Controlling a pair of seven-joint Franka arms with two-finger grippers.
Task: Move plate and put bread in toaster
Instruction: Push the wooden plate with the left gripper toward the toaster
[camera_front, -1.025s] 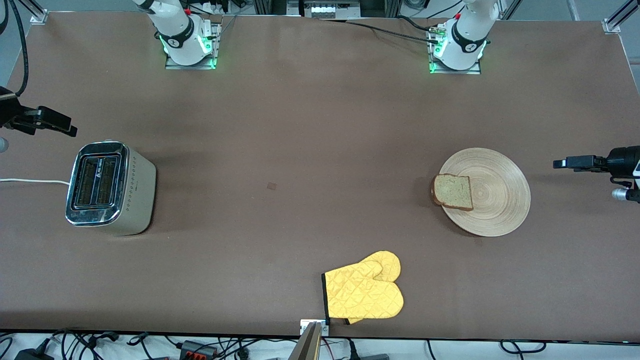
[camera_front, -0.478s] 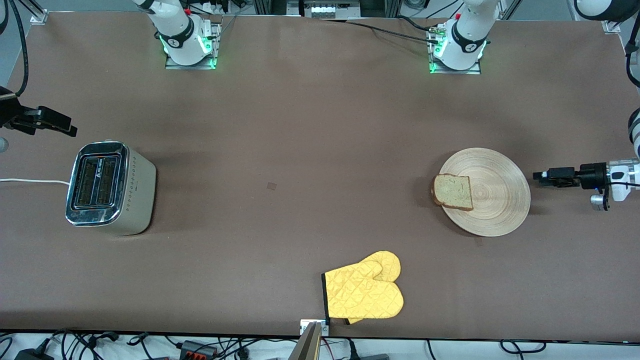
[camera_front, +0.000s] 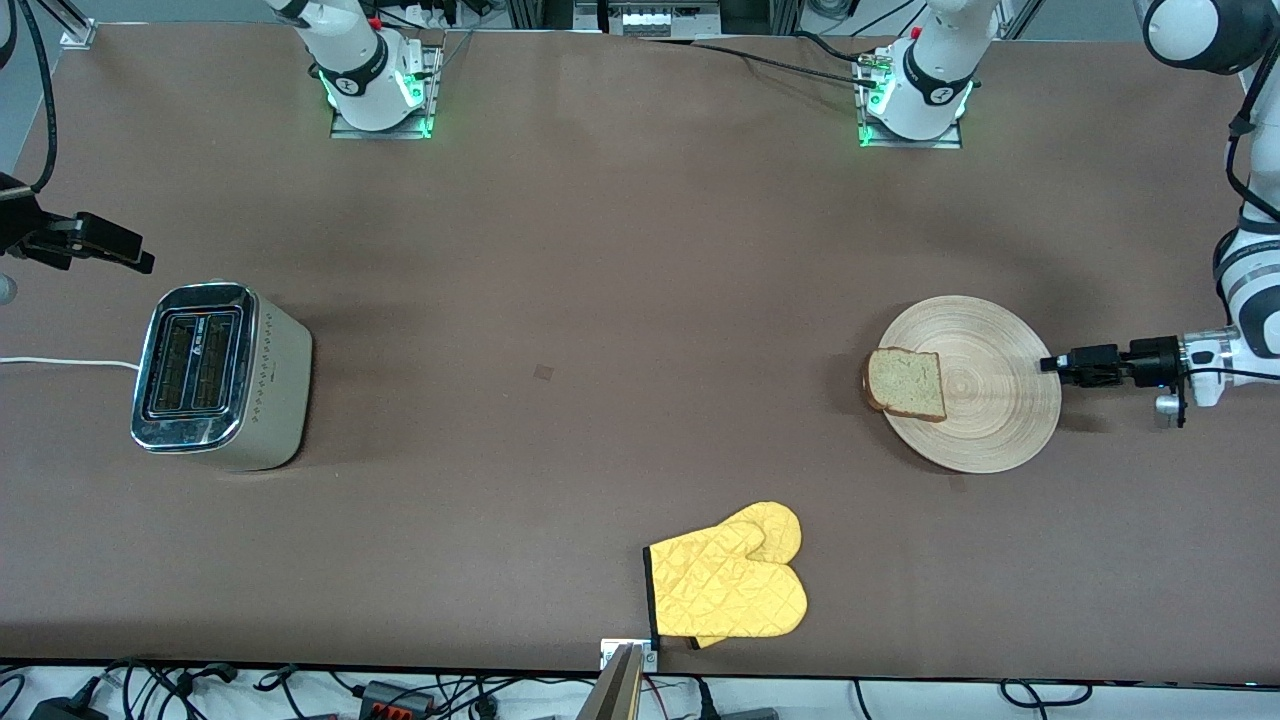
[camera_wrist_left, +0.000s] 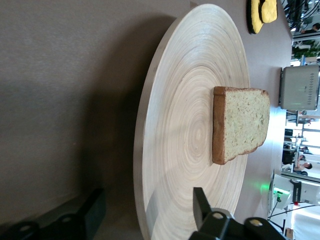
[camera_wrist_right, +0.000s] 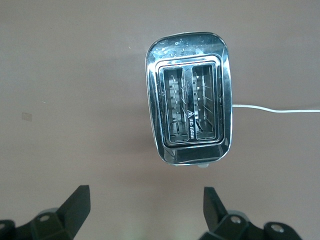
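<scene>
The wooden plate (camera_front: 1000, 410) lies toward the left arm's end of the table. The bread (camera_front: 906, 383) lies flat on its rim, on the side toward the toaster (camera_front: 215, 375), and overhangs a little. My left gripper (camera_front: 1050, 364) is open and low at the plate's outer edge. In the left wrist view the gripper (camera_wrist_left: 147, 207) has one finger above and one below the plate (camera_wrist_left: 200, 90), not closed, with the bread (camera_wrist_left: 242, 122) across the plate from it. My right gripper (camera_front: 140, 260) waits open in the air beside the toaster. The right wrist view shows the gripper (camera_wrist_right: 145, 205) and the toaster's two empty slots (camera_wrist_right: 190, 120).
A yellow oven mitt (camera_front: 728, 585) lies near the table's front edge, nearer the camera than the plate. The toaster's white cord (camera_front: 60, 361) runs off toward the right arm's end of the table and also shows in the right wrist view (camera_wrist_right: 275, 109).
My left gripper has moved in low toward the plate and now straddles its rim. The right arm, plate, bread and toaster have not moved.
</scene>
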